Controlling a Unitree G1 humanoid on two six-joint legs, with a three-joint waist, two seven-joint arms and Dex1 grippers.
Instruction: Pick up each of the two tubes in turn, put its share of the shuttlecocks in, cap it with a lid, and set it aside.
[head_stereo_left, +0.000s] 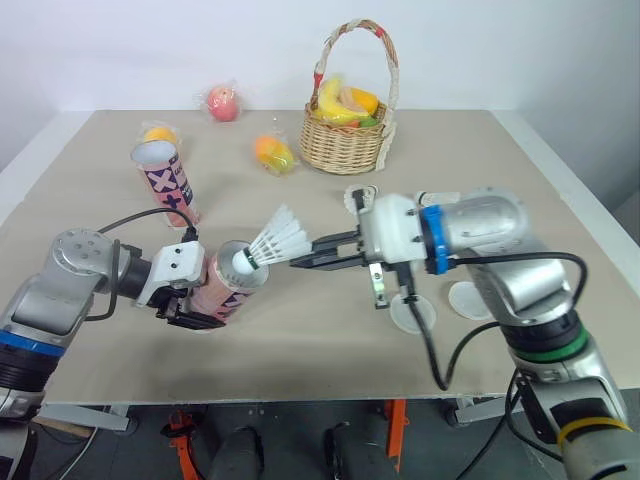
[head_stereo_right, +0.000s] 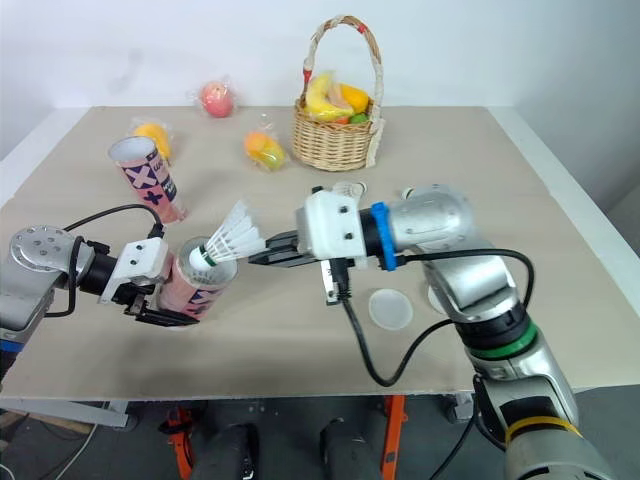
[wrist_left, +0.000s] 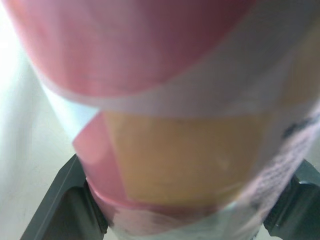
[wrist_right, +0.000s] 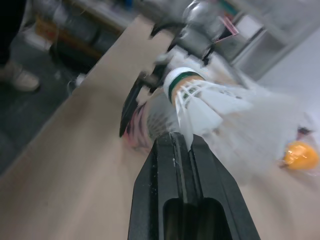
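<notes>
My left gripper (head_stereo_left: 198, 288) is shut on a pink tube (head_stereo_left: 228, 288), which it holds tilted just above the table with the open mouth facing right. The left wrist view shows the tube's wall (wrist_left: 175, 125) close up between the fingers. My right gripper (head_stereo_left: 298, 262) is shut on the feather skirt of a white shuttlecock (head_stereo_left: 273, 240), whose cork sits at the tube's mouth. In the right wrist view the shuttlecock (wrist_right: 210, 102) lies just past the shut fingers (wrist_right: 175, 150). A second pink tube (head_stereo_left: 165, 180) stands upright at the back left.
Two white lids (head_stereo_left: 412, 312) (head_stereo_left: 468, 298) lie on the table under my right arm. A wicker basket (head_stereo_left: 345, 145) of fruit stands at the back centre. An apple (head_stereo_left: 223, 102) and two bagged oranges (head_stereo_left: 274, 153) (head_stereo_left: 160, 134) lie near the back.
</notes>
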